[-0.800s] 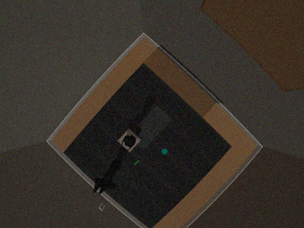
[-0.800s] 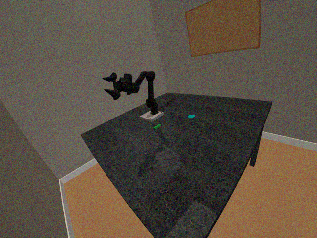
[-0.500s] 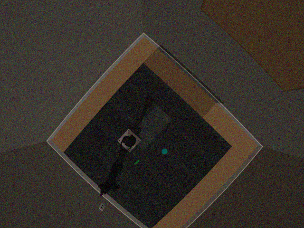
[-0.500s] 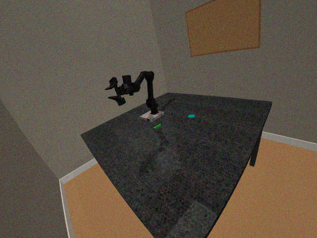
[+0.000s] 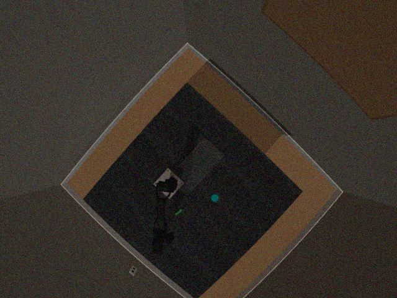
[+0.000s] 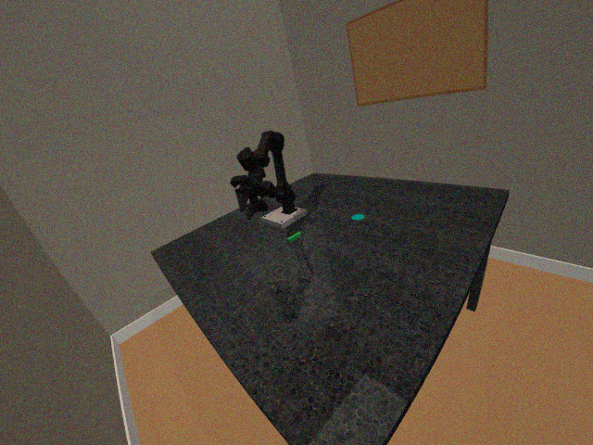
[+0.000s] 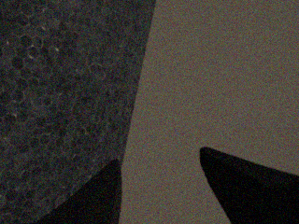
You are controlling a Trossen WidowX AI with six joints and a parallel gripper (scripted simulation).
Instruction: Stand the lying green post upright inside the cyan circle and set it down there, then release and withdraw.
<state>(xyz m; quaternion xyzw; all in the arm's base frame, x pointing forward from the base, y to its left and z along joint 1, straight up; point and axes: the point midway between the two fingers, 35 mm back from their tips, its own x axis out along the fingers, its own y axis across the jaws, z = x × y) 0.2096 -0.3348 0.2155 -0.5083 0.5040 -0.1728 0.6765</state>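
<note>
The green post (image 5: 178, 212) (image 6: 294, 236) lies on its side on the dark table (image 5: 256, 192) (image 6: 407, 248), near the arm's base. The flat cyan circle (image 5: 214, 197) (image 6: 358, 217) is on the table, to the right of the post in the top and exterior views, with nothing on it. My gripper (image 6: 246, 211) (image 7: 160, 161) is partly open, with nothing between its fingertips in the wrist view. It hangs to the left of the base in the exterior view, well apart from the post. The post and the circle are outside the wrist view.
The arm stands on a pale base plate (image 5: 165, 174) (image 6: 272, 219) close to the post. The table's edge crosses the wrist view, with plain wall beyond it. A paler rectangular patch (image 5: 203, 160) (image 6: 366, 407) shows on the table.
</note>
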